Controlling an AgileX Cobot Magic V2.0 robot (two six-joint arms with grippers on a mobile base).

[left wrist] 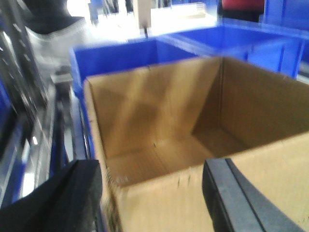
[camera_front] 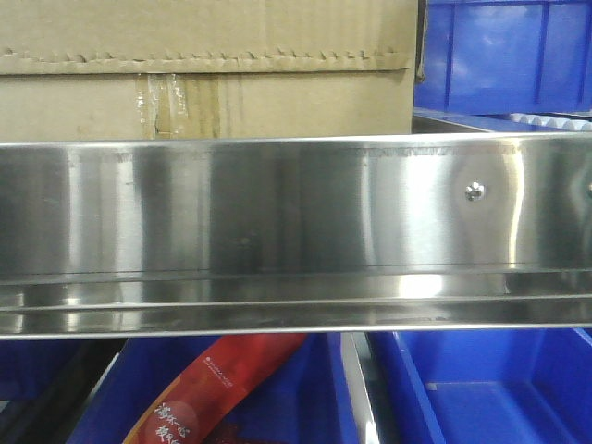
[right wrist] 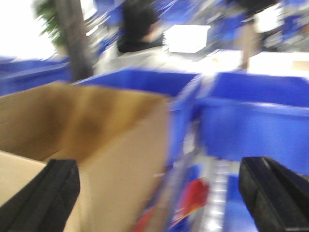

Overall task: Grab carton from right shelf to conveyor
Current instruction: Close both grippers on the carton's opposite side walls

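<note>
The carton (camera_front: 203,69), brown and worn with yellowish tape over its seam, sits on the upper shelf behind the shiny steel front rail (camera_front: 277,213). From above, the carton (left wrist: 159,125) has no lid and nothing inside. My left gripper (left wrist: 152,193) is open, its black fingers (left wrist: 72,193) spread on either side of the carton's near left corner. The right wrist view is blurred: the carton (right wrist: 120,154) fills the left half, and my right gripper (right wrist: 157,193) is open with its fingers spread around the carton's right corner. The conveyor is out of view.
Blue plastic bins (camera_front: 504,55) stand right beside the carton on the same shelf, and more bins (camera_front: 481,388) sit below the rail. A red packet (camera_front: 217,388) lies in a lower bin. Blue bins (right wrist: 251,121) crowd the carton's right side.
</note>
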